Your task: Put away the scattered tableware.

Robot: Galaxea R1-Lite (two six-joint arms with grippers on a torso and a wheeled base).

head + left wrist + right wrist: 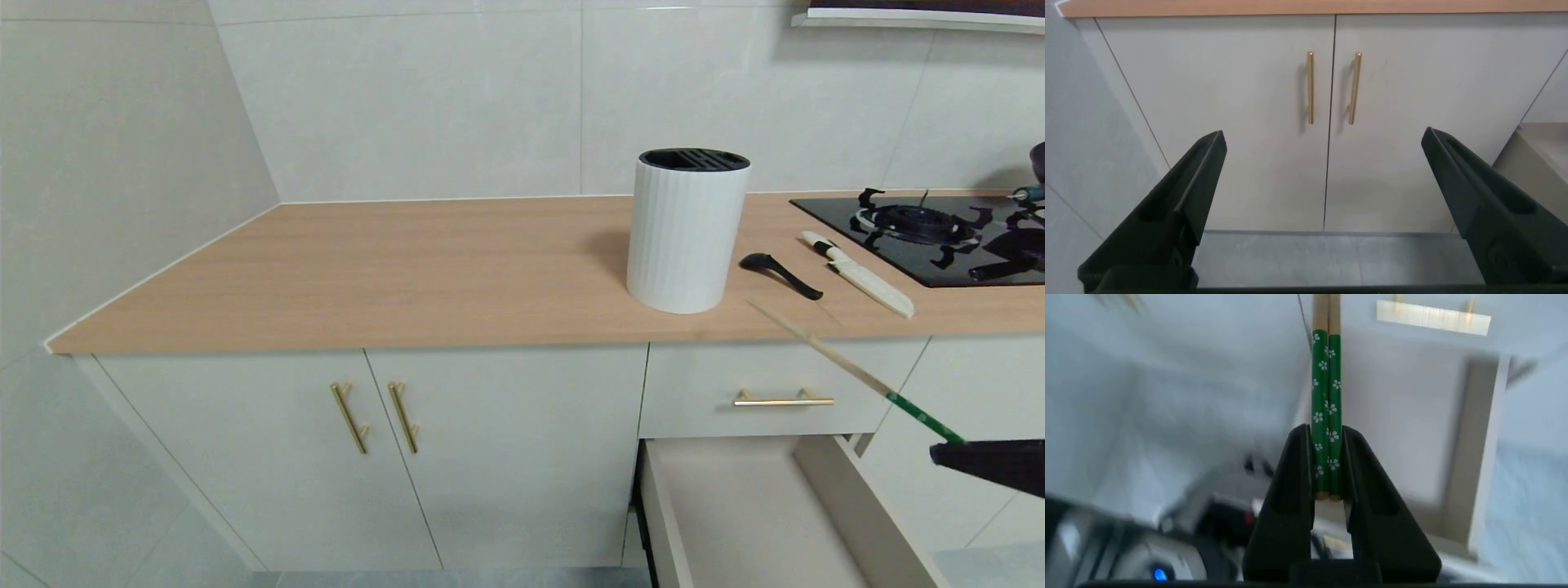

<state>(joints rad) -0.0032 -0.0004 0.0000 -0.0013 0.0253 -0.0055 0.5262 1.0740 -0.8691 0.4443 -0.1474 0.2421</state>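
Observation:
My right gripper is shut on a pair of chopsticks with green flowered ends, held slanting up over the open drawer at the lower right. A white ribbed utensil holder with a black slotted top stands on the wooden counter. To its right lie a black spoon and a white-bladed knife. My left gripper hangs open in front of the cabinet doors, with nothing between its fingers.
A black gas hob sits at the counter's right end. Below the counter are two cabinet doors with gold handles and a closed drawer above the open one. Tiled walls close off the back and left.

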